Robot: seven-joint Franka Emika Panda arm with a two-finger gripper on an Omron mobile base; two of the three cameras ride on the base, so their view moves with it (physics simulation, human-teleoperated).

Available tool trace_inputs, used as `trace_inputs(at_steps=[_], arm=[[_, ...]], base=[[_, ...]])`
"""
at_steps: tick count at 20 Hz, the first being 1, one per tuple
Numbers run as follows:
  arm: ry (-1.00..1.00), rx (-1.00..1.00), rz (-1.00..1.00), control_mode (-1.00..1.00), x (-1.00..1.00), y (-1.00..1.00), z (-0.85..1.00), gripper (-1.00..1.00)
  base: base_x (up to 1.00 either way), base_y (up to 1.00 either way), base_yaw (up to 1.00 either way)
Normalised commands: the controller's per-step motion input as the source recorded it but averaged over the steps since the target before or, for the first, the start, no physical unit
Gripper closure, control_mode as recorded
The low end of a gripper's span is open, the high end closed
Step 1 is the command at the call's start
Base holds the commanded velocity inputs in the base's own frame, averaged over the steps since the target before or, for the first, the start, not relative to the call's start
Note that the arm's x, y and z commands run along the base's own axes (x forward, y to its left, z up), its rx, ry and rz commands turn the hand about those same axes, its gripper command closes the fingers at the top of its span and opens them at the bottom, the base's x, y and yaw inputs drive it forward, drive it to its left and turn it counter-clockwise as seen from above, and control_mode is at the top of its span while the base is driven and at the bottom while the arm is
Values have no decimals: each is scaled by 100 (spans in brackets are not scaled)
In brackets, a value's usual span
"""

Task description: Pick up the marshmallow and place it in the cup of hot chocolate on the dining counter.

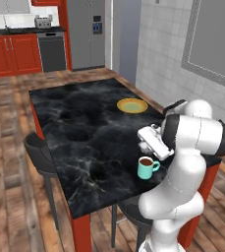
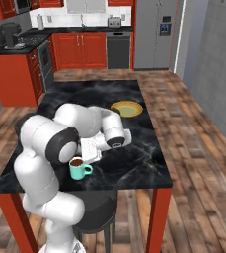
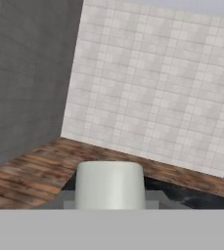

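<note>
The marshmallow is a white cylindrical lump sitting low and centre in the hand view, right at my gripper, which is shut on it. The hand is tipped sideways and faces a tiled wall. My white hand hovers just above and slightly behind the cup of hot chocolate, a teal mug of dark liquid near the front edge of the dining counter. In the right base view the cup stands just below my hand, on the counter.
A flat yellow plate lies farther back on the counter, also in the right base view. A dark stool stands at the counter's left side and another under its front edge. Red cabinets line the far wall.
</note>
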Motion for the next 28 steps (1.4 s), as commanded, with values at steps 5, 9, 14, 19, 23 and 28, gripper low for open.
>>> trace_inputs(at_steps=[5, 9, 14, 19, 23, 28], arm=[[-7, 1, -5, -100, -55, 0, 30, 100], [0, 1, -10, -100, -40, 0, 6, 100], [1, 0, -7, -100, -34, 0, 0, 100], [8, 0, -1, -100, 4, 0, 0, 100], [7, 0, 0, -100, 8, 0, 0, 100], [6, 0, 0, -100, 1, -2, -8, 100]], base=[[0, 0, 0], [0, 0, 0], [0, 0, 0], [0, 0, 0], [0, 0, 0], [0, 0, 0]])
